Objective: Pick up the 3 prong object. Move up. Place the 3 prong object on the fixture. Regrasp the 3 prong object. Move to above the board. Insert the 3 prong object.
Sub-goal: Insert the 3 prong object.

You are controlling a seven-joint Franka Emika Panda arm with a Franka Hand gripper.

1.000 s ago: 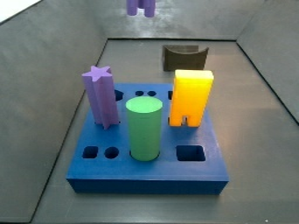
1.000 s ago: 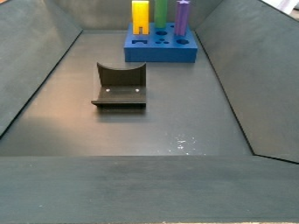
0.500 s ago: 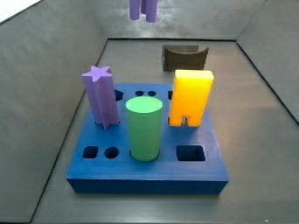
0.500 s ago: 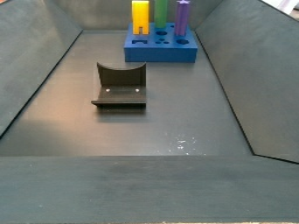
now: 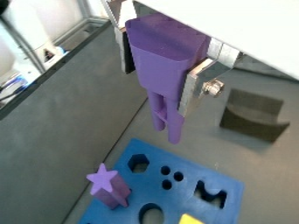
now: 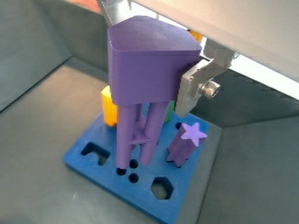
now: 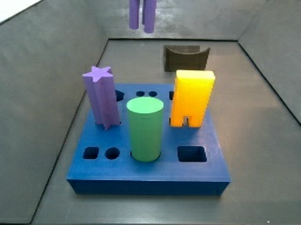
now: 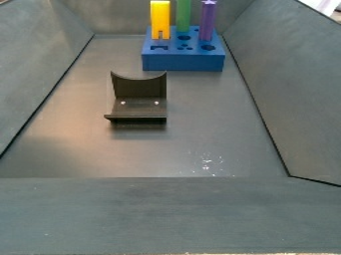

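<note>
My gripper (image 5: 158, 74) is shut on the 3 prong object (image 5: 162, 61), a light-purple block held upright with its prongs pointing down. It hangs high above the blue board (image 5: 187, 162), which also shows in a wrist view (image 6: 100, 150). In a side view only the prongs (image 7: 141, 14) show, at the upper edge, above the board's (image 7: 147, 180) far side; the gripper itself is out of frame there. The dark fixture (image 7: 186, 58) stands bare behind the board, and shows in a wrist view (image 5: 251, 118) and a side view (image 8: 138, 98).
On the board stand a purple star post (image 7: 101, 97), a green cylinder (image 7: 144, 130) and a yellow block (image 7: 193, 97). Several open holes show in the board's top. Grey sloping walls enclose the floor.
The 3 prong object has come down: its prongs reach lower into the side view than half a second and one second ago. Nothing else has moved.
</note>
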